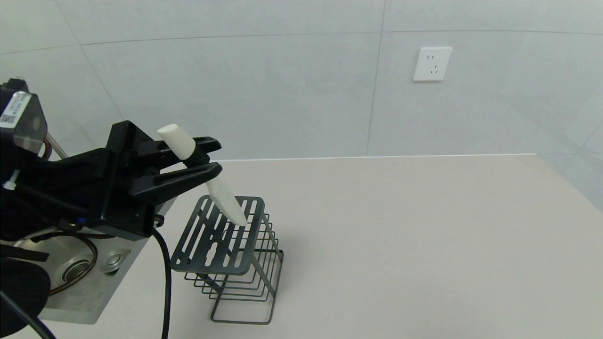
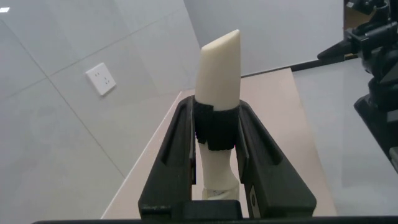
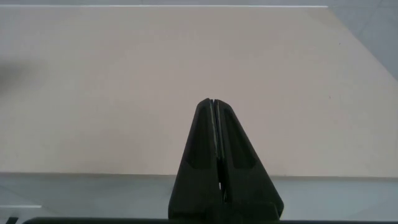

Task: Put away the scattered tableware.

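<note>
Left hand (image 1: 213, 156) tight around white knife (image 1: 226, 201), tip over slotted rack (image 1: 209, 266).

The knife (image 1: 228, 202) is cream-white with a black band around its middle; the fingers (image 1: 188, 178) black; the slotted rack (image 1: 214, 262) dark grey; the desk (image 1: 424, 235) plain beige; the wall socket (image 1: 432, 63) white.

I read the knife (image 1: 229, 203) as smooth, matt cream plastic. The rack (image 1: 221, 238) is dark metal with a dull satin finish, a slotted sheet over thin wire. The left gripper (image 1: 215, 156) above the rack is matt black plastic. The table (image 1: 424, 235) under the rack is smooth and matt.
</note>
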`<state>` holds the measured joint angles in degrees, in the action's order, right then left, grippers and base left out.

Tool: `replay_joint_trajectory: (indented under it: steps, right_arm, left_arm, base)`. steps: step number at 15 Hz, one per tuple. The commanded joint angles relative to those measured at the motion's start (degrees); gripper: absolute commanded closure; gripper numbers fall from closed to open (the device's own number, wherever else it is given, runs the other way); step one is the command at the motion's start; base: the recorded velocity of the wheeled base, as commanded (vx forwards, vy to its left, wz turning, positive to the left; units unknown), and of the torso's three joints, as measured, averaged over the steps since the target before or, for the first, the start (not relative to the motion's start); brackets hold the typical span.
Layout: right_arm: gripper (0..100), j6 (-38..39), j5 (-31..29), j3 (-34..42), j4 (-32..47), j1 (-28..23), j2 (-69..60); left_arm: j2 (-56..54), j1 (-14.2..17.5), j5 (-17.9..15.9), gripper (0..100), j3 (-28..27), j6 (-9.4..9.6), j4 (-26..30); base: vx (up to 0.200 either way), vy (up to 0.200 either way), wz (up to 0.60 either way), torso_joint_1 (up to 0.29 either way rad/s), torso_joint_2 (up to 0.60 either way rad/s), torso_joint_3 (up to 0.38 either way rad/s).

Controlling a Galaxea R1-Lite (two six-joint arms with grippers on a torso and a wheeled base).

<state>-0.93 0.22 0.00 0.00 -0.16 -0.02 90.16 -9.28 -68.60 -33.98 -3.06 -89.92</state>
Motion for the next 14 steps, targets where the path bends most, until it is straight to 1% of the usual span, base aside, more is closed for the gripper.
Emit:
replay_joint_trajectory:
  steps: [1,4,7,11,14]
  right_arm:
    - [100,0.0,0.0,0.0,0.1,0.0,0.0]
    - [100,0.0,0.0,0.0,0.1,0.0,0.0]
    - [100,0.0,0.0,0.0,0.1,0.0,0.0]
    - [100,0.0,0.0,0.0,0.1,0.0,0.0]
    - [100,0.0,0.0,0.0,0.1,0.0,0.0]
  left_arm:
    - [1.8,-0.1,0.0,100,-1.9,-0.02,-0.1]
    - [3.6,0.0,0.0,100,-3.5,-0.02,-0.1]
    - [5.1,0.0,0.1,100,-3.6,0.16,-0.1]
    - [5.5,0.2,0.3,100,-6.2,0.07,-0.1]
    - [5.4,0.3,0.3,100,-6.4,-0.1,-0.1]
  base:
    - [0.0,0.0,0.0,0.0,0.0,0.0]
    - [0.0,0.0,0.0,0.0,0.0,0.0]
    - [0.0,0.0,0.0,0.0,0.0,0.0]
    - [0.0,0.0,0.0,0.0,0.0,0.0]
    - [0.0,0.0,0.0,0.0,0.0,0.0]
